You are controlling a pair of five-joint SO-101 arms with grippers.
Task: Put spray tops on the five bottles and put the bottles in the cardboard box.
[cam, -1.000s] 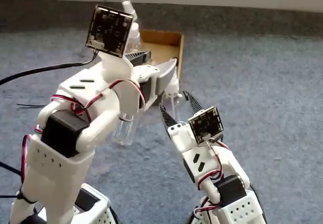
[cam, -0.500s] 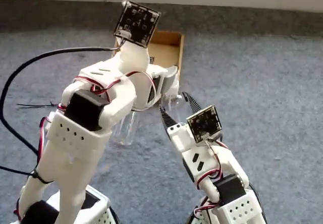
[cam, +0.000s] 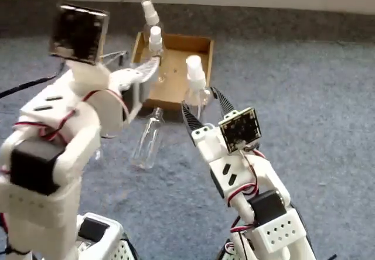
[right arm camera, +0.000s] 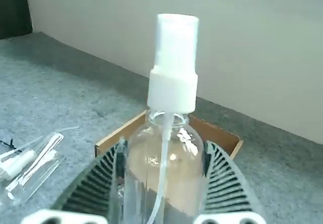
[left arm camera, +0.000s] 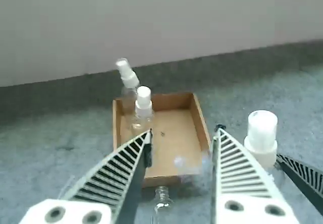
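White spray top (right arm camera: 173,57) is on the clear bottle (right arm camera: 166,176) that my right gripper (cam: 199,99) clamps mid-body, upright, just off the 5 o'clock corner of the cardboard box (cam: 176,81). I judge it light, slick and thin-walled, so grip the body, not the top. My left gripper (left arm camera: 184,132) is spread and empty; the box holds one capped bottle (cam: 156,40) at 11 o'clock, second capped bottle (cam: 149,14) at that rim, inside or behind unclear.

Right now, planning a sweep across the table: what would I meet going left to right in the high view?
In order: left arm's camera board → capless bottle lying down → capped bottle held by the right gripper → right arm's camera board.
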